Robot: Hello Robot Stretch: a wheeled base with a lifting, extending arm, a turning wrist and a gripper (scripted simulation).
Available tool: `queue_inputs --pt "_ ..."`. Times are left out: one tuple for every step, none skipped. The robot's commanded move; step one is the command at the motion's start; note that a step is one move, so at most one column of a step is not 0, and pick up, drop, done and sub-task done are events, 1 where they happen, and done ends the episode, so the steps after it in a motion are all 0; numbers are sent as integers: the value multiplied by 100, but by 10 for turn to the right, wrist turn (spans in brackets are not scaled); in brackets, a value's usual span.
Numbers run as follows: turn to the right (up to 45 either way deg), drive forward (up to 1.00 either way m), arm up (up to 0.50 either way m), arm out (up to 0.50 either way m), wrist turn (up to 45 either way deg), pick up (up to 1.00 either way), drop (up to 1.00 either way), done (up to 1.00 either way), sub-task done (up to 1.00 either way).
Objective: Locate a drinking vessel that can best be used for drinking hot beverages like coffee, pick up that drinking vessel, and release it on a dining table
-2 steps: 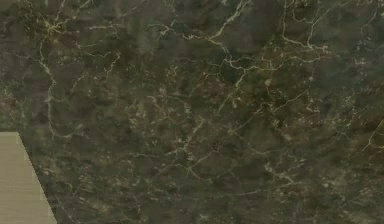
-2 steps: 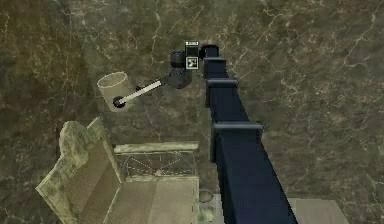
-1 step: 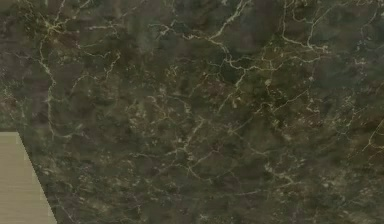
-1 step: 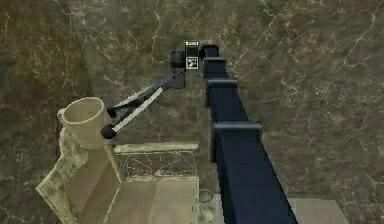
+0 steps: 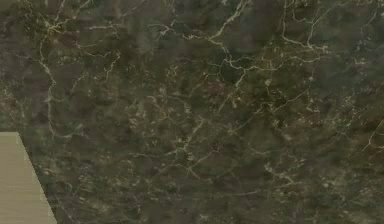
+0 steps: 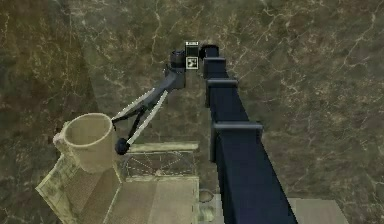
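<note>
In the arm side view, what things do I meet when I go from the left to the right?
mug → gripper → arm

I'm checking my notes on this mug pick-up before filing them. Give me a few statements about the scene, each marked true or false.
1. A cream-coloured ceramic mug is at the arm side view's left. True.
2. The dark square arm bar comes down from the arm side view's top edge. False: it rises from the bottom edge.
3. The gripper reaches down and left, ending at the mug's right side in the picture. True.
4. The forward view shows a red carpet. False: it shows a dark veined marble-like surface with a tan wedge at the bottom left.
5. The mug lies tipped on its side. False: it is upright, mouth up.
</note>
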Motion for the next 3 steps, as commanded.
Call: queue_inputs --pt "0 0 0 -42 0 0 0 0 0" --pt "-450 0 0 0 0 0 0 0 0" --pt "-300 0 0 0 0 0 0 0 0"
